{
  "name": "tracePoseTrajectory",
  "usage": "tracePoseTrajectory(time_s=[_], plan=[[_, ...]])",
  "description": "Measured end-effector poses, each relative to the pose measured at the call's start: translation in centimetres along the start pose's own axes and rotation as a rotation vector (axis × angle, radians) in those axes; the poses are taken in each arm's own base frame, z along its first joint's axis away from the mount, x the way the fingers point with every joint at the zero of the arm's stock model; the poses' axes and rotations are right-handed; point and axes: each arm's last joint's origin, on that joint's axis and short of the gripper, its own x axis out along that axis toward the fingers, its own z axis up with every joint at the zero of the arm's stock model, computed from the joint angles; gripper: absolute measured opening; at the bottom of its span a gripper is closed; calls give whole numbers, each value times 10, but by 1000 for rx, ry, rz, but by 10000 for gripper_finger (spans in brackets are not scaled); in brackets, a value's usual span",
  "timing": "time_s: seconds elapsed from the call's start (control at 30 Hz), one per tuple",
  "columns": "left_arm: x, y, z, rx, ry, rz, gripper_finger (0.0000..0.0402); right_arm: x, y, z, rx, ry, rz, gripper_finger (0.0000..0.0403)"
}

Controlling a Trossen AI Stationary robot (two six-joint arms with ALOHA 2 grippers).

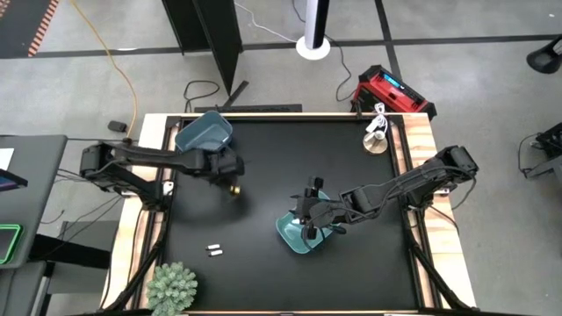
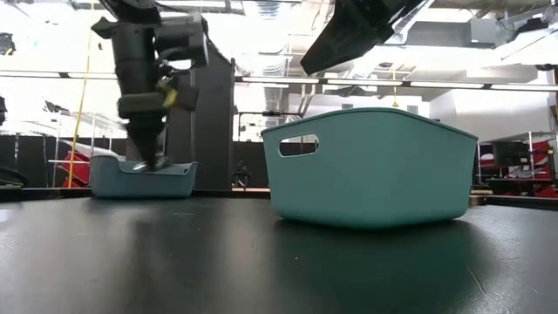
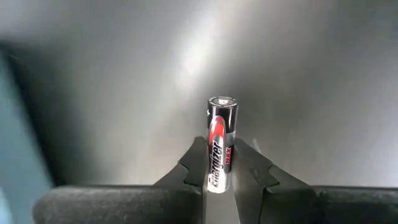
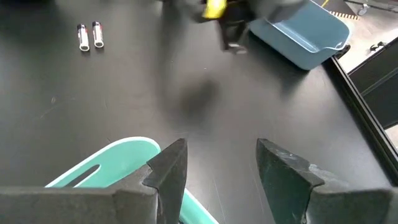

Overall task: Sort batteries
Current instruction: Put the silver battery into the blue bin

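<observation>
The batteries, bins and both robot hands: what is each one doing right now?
Left end effector: shut on a battery, above the table near the blue bin.
Held battery: pinched, sticking out past the fingers.
Right end effector: open, empty, over the teal bin.
Two loose batteries: lying side by side on the table.
Blue bin: upright, at the table's back left.
Teal bin: upright on the table.

Overhead and table-level views, both showing teal bin (image 1: 303,235)
</observation>
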Motion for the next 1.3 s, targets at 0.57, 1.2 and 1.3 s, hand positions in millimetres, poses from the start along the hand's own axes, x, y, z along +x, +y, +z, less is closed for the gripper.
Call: tracePoseTrajectory(time_s=[0.57,1.2,1.3], plan=[[-21,125,18,-418,-56,360,49,0,0,0,-1,1,1,207],[-35,105,15,-259,-90,177,186,0,0,0,-3,1,1,207],[-53,78,11,-160,-149,128,178,0,0,0,-3,1,1,207]])
